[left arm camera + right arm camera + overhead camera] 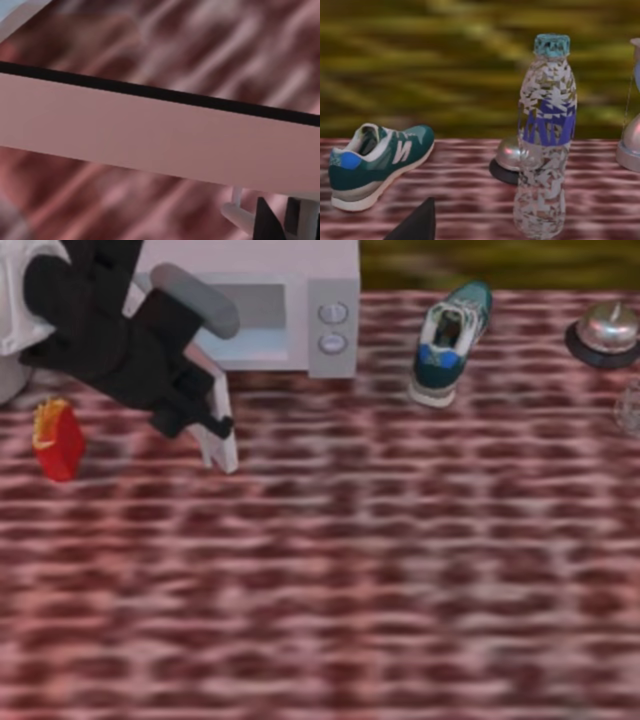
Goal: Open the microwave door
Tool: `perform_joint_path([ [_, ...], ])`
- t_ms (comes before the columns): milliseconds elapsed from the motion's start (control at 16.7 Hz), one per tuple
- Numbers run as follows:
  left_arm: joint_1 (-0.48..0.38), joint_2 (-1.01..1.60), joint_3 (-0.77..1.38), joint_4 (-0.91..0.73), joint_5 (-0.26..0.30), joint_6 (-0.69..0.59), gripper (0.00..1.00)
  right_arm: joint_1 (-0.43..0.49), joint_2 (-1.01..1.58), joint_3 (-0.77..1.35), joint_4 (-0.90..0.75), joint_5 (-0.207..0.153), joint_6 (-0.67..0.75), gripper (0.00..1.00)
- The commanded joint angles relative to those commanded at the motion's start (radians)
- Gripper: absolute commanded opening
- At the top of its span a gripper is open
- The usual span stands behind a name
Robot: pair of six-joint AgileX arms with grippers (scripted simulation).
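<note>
The light-grey microwave [300, 265] stands at the back left of the table, its two knobs [333, 328] on the right-hand panel. The pale cavity [255, 325] is exposed. The microwave door [224, 435] has swung out toward the front and shows edge-on. My left gripper [205, 425] is at the door's outer end, shut on its handle. In the left wrist view the door [150, 135] fills the middle as a flat band, with the white handle bar [240, 215] between the dark jaws of the left gripper [280, 225]. Only a dark corner of my right gripper [419, 223] shows, in the right wrist view.
A red fries carton [58, 440] stands left of the open door. Right of the microwave lies a teal shoe [450, 340]. A silver bell [608, 332] and a clear bottle [630, 405] sit at the far right.
</note>
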Motion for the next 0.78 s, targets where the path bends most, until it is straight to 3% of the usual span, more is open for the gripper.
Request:
perform_joint_path([
  [420, -0.002, 0.002, -0.003, -0.001, 0.005, 0.001, 0.0, 0.0, 0.0, 0.0, 0.0, 0.0, 0.0, 1.0],
  [780, 0.053, -0.007, -0.017, -0.045, 0.064, 0.136, 0.0, 0.0, 0.0, 0.0, 0.0, 0.0, 0.0, 1.0],
])
